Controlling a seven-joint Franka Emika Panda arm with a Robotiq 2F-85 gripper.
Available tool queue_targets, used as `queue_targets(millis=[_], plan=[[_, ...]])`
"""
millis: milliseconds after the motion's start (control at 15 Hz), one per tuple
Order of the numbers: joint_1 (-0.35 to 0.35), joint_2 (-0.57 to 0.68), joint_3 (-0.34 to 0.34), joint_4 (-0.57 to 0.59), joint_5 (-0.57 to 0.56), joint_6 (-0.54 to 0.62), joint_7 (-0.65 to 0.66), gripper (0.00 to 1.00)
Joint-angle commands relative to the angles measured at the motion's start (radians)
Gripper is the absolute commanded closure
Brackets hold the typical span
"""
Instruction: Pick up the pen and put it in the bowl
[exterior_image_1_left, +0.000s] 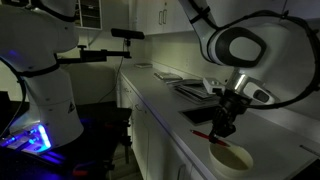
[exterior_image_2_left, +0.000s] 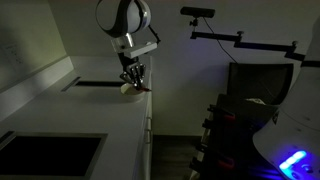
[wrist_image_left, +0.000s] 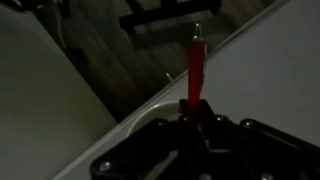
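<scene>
White countertop (exterior_image_1_left: 168, 105) with cream bowl (exterior_image_1_left: 230, 158) and dark flat tray (exterior_image_1_left: 197, 115).

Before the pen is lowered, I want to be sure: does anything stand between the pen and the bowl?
Nothing visible does. The end effector holds the red pen close to the cream bowl, slightly higher than its rim, and no object shows in the gap between them.

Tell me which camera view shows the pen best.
Wrist view: the pen is close, bright red, sticking out of the gripper holding it. In an exterior view the pen is a thin red streak; in an exterior view the gripper is so dark the pen barely shows.
</scene>
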Motion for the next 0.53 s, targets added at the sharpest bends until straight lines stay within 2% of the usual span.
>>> queue_targets(millis=[0, 467], plan=[[0.019, 0.035, -0.024, 0.045, -0.019, -0.043, 0.085, 0.96], [0.016, 0.091, -0.036, 0.089, 0.007, 0.013, 0.185, 0.96]])
